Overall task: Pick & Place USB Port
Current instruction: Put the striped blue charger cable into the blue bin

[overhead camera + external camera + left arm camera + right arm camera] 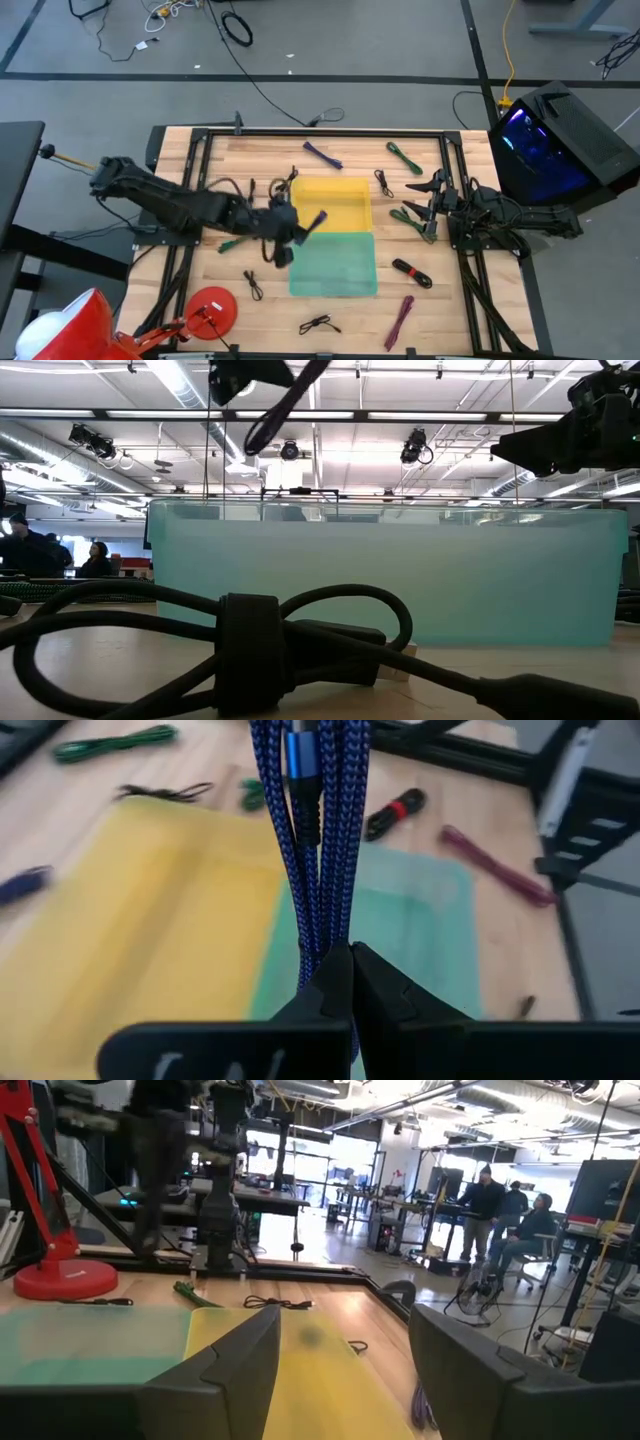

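Left hand [338,982] pinches the blue braided cable [320,840] bundle around its middle; light, floppy, dangles below.

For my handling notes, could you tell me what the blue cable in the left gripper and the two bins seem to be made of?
Blue cable, pinched in the shut left gripper: braided fabric sheath, going by its woven chevron texture. Green bin: likely frosted translucent plastic, since light glows through its wall. Yellow bin: probably the same, tinted yellow.
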`<state>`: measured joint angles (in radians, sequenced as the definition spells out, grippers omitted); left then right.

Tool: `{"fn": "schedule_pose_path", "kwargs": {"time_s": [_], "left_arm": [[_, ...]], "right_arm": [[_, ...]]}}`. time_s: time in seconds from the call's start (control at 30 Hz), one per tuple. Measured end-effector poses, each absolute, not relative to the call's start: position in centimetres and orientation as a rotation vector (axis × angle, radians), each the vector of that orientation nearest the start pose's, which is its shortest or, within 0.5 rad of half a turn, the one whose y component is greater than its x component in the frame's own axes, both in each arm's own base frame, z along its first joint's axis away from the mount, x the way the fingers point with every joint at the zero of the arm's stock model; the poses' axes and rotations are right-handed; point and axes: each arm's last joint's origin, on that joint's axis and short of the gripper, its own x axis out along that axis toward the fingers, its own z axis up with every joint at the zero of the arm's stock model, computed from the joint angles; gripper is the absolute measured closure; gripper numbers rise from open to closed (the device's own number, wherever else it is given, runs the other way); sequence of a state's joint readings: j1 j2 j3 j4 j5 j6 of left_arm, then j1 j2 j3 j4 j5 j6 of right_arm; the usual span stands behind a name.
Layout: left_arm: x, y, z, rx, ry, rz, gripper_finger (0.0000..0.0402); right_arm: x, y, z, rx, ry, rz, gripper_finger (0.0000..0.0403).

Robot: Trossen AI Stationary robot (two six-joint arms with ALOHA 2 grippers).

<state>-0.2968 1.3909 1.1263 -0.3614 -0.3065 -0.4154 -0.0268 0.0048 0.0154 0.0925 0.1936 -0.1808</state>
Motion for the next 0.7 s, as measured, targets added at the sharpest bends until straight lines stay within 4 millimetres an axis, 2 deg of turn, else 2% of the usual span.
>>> {"fn": "schedule_pose_path", "kwargs": {"time_s": [0.2, 0.4, 0.5, 0.7], "left_arm": [[32.1, -10.3, 27.5, -0.303, 0.607, -0.019, 0.0401], [34.9, -12.2, 25.7, -0.255, 0.764, -0.022, 0.0401], [35.9, -12.6, 25.1, -0.214, 0.863, -0.001, 0.0401], [37.6, -12.8, 23.4, -0.205, 0.943, -0.048, 0.0401]], "right_arm": [[9.6, -0.8, 17.7, -0.171, -0.083, -0.228, 0.0179], [9.6, -0.8, 17.7, -0.171, -0.083, -0.228, 0.0179], [9.6, -0.8, 17.7, -0.171, -0.083, -0.228, 0.0179], [9.6, -0.8, 17.7, -0.171, -0.083, -0.229, 0.0179]]}}
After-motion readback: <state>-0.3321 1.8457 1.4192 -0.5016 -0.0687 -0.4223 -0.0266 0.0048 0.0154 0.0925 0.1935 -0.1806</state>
